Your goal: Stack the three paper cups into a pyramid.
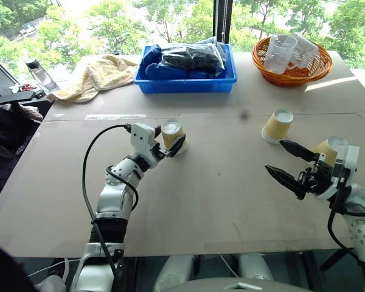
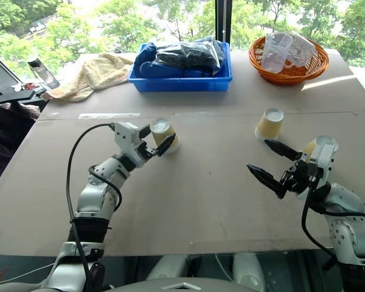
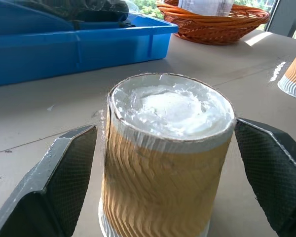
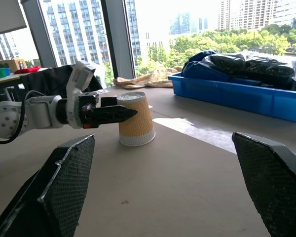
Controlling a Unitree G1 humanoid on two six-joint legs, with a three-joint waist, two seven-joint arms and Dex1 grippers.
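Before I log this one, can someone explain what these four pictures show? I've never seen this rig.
It is a two-armed humanoid robot. Two pictures come from cameras in its head, looking down over the table; the other two from a camera on each wrist.

Three yellow-tan paper cups stand upside down, apart: one between the fingers of the left claw, one mid-table, one behind the right claw.

Further back lie a blue bin of dark bags, a beige towel and an orange basket with clear plastic cups.

Both claws are open; nothing is held yet.
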